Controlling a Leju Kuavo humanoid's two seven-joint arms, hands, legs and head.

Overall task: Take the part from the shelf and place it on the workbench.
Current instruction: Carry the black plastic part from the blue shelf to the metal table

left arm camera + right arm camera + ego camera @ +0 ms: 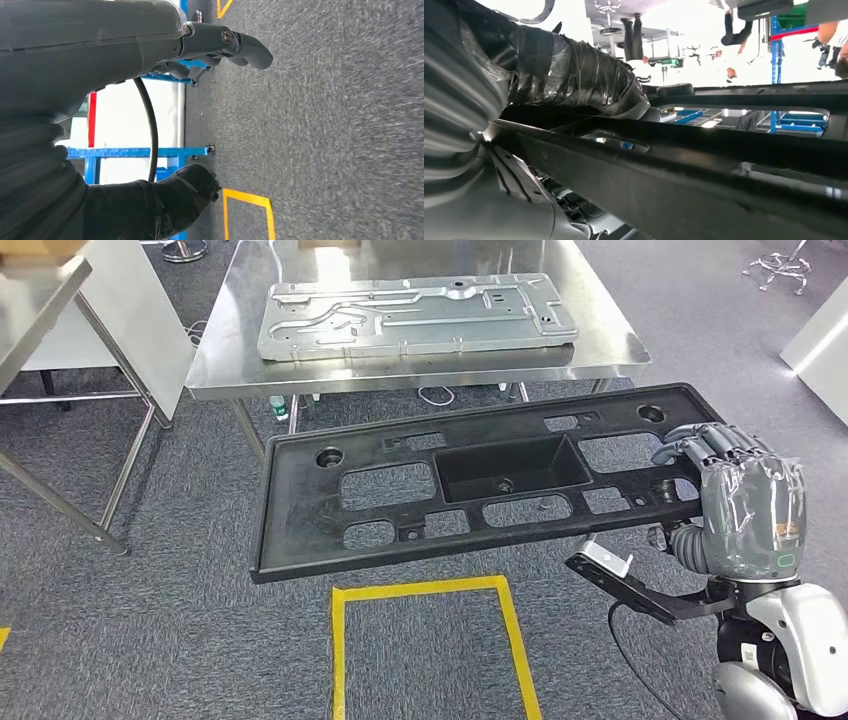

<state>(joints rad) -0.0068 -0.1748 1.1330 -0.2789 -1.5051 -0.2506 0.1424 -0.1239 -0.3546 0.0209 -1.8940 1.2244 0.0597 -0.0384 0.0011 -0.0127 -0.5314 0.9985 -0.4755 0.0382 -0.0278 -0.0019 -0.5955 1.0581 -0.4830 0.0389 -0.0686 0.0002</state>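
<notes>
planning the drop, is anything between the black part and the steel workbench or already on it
No obstacle shows between the black part, gripped at one end by the right hand, and the workbench. A silver metal panel already covers much of the bench top, though.

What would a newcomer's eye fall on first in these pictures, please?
First, the long black plastic part held out level above the grey carpet, gripped at one end by the right hand. Beyond it stands the steel workbench bearing a silver metal panel. Below the part, yellow floor tape marks a rectangle.
</notes>
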